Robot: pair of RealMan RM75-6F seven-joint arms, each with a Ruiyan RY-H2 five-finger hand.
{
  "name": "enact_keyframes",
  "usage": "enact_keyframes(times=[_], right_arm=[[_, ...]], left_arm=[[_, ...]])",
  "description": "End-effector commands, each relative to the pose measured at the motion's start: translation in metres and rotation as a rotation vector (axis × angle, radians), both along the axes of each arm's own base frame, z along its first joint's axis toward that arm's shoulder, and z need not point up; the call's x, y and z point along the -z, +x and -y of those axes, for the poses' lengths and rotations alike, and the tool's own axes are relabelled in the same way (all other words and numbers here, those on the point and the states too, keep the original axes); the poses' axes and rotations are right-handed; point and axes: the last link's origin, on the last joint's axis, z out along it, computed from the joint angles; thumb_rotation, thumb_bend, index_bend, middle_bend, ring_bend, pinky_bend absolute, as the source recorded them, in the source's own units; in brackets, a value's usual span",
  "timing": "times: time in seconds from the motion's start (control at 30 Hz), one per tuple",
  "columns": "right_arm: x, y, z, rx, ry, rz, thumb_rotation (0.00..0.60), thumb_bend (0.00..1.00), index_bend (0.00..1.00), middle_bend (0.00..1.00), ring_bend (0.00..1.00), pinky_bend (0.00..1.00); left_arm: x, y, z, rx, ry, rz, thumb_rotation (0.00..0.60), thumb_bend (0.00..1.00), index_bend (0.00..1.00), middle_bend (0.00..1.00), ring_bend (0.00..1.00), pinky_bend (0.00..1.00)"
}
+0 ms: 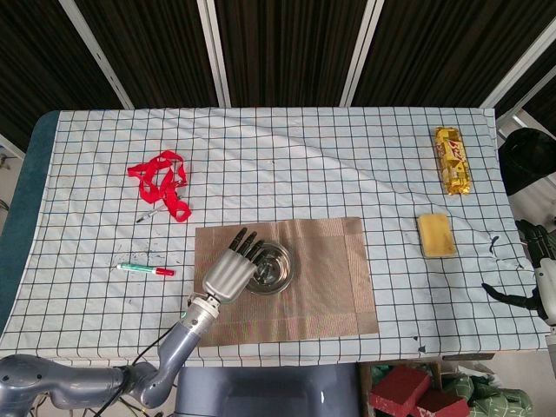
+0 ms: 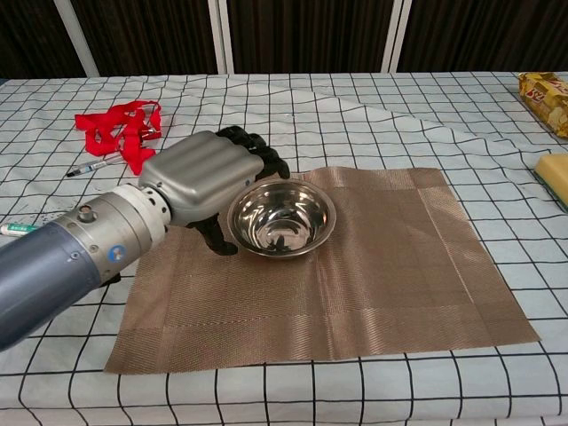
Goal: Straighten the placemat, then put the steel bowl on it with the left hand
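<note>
The brown woven placemat [image 1: 321,278] [image 2: 399,257] lies flat and roughly square to the table's front edge. The steel bowl [image 1: 271,268] [image 2: 282,217] sits upright on the mat's left half. My left hand [image 1: 230,271] [image 2: 200,182] is at the bowl's left side. Its fingers curl over the far-left rim and its thumb is against the near-left wall, so it still holds the bowl. My right hand [image 1: 537,274] hangs off the table's right edge with its fingers apart and nothing in them. It does not show in the chest view.
A red strap [image 1: 161,182] [image 2: 120,124] and a thin pen [image 1: 149,213] [image 2: 89,166] lie at the back left. A green-and-red marker [image 1: 145,270] lies left of the mat. A yellow sponge [image 1: 435,235] [image 2: 555,173] and a snack pack [image 1: 453,161] [image 2: 546,98] are at the right.
</note>
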Motion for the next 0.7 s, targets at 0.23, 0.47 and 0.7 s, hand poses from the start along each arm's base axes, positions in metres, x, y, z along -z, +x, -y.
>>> enact_keyframes(times=[0.23, 0.47, 0.7], right_arm=[[0.001, 0.0, -0.001, -0.005, 0.003, -0.026, 0.6, 0.08, 0.02, 0.0, 0.0, 0.14], [0.002, -0.001, -0.001, -0.023, -0.012, -0.106, 0.6, 0.08, 0.02, 0.0, 0.0, 0.14], [0.006, -0.001, -0.003, -0.075, -0.057, -0.239, 0.6, 0.08, 0.02, 0.0, 0.0, 0.14]], left_arm=[[-0.091, -0.039, 0.011, -0.082, 0.138, 0.078, 0.6, 0.05, 0.1, 0.09, 0.02, 0.03], [-0.169, -0.096, 0.034, -0.181, 0.286, 0.095, 0.6, 0.04, 0.09, 0.06, 0.02, 0.03], [-0.226, -0.174, 0.075, -0.373, 0.391, 0.13, 0.6, 0.04, 0.05, 0.03, 0.0, 0.01]])
